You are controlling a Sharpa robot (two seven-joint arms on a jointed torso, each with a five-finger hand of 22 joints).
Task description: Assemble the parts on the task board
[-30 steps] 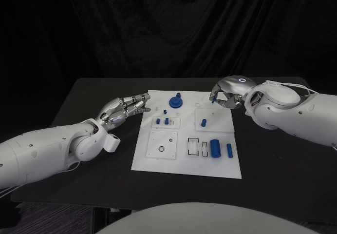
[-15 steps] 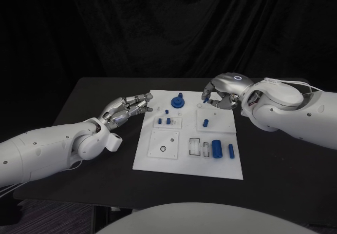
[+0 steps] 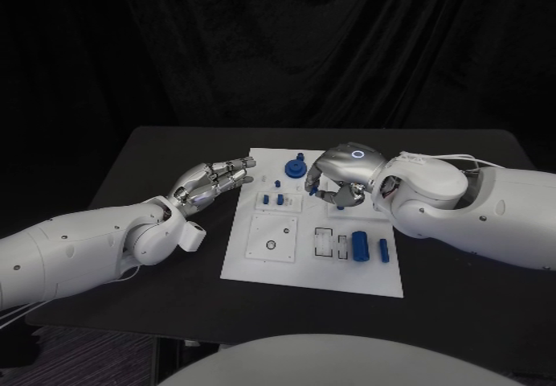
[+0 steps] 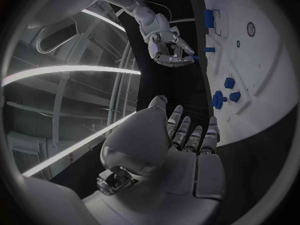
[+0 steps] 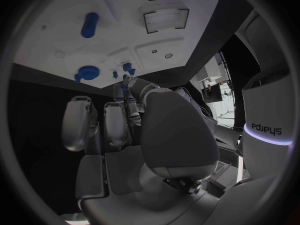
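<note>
Black table (image 3: 151, 161), dark and matte. Bears the white task board (image 3: 312, 269) at its middle, lying flat and running lengthwise from the near side toward the far edge. Backed by a black curtain (image 3: 278, 56).

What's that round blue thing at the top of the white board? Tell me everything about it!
The round blue part looks like smooth plastic: a flat disc with a short post standing up near it at its far side. It lies flat near the far edge of the task board. Nothing touches it; the right hand hangs just beside it, and the left hand is off the board.
</note>
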